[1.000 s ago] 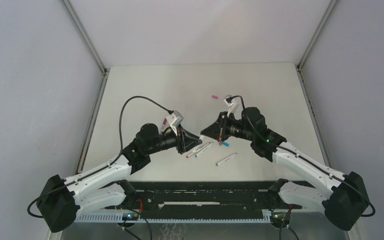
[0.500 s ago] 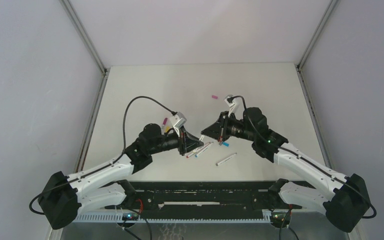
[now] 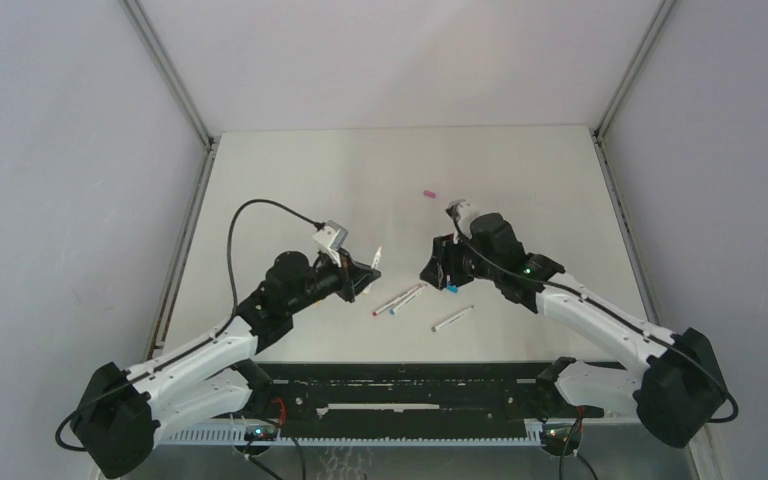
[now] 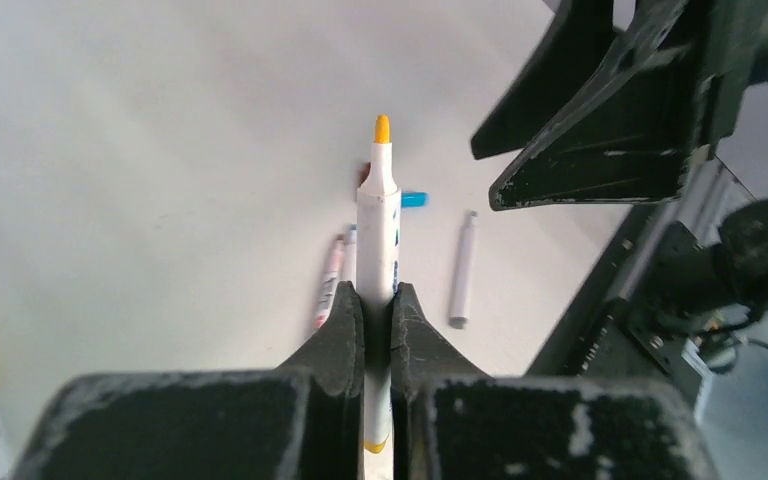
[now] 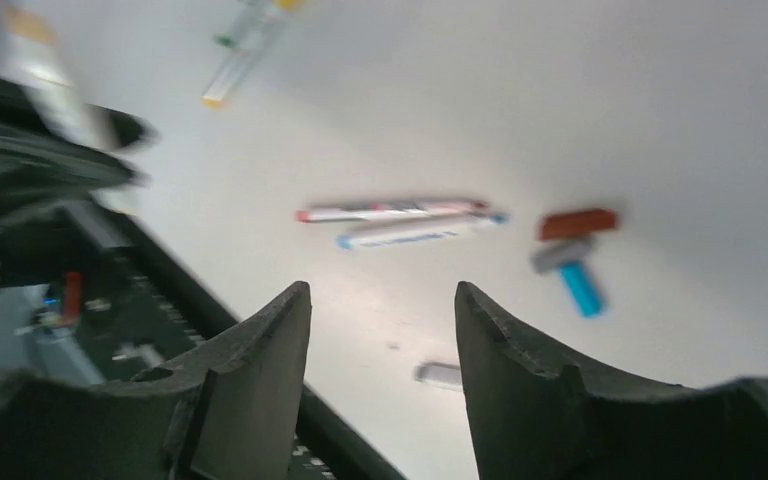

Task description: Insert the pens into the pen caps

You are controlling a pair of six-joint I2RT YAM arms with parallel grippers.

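White table [image 3: 290,180] with grey walls around it fills the top view. The left gripper [image 3: 365,272] holds an orange-tipped pen [image 3: 376,256] up off the table. The right gripper [image 3: 438,268] is near it, across a small gap. Some loose pens [image 3: 400,299] lie on the table under that gap, and a pink cap [image 3: 427,191] sits well apart, far beyond both grippers. From the left wrist, the fingers [image 4: 345,325] are squeezed tight on the pen. They grip it low down, so a long part sticks out past the fingertips, with the orange point bare. A blue cap [image 4: 413,199] lies on the table beyond the point. The right wrist view is blurry. Its fingers [image 5: 260,350] are wide apart with nothing between them. A red cap [image 5: 577,222] and a grey cap [image 5: 558,255] lie beyond the fingertips. I think the pen could tilt or slip when a cap is pushed on, because it is held so far from its point. The empty gripper could also pick a cap of the wrong colour, or bump the pen.
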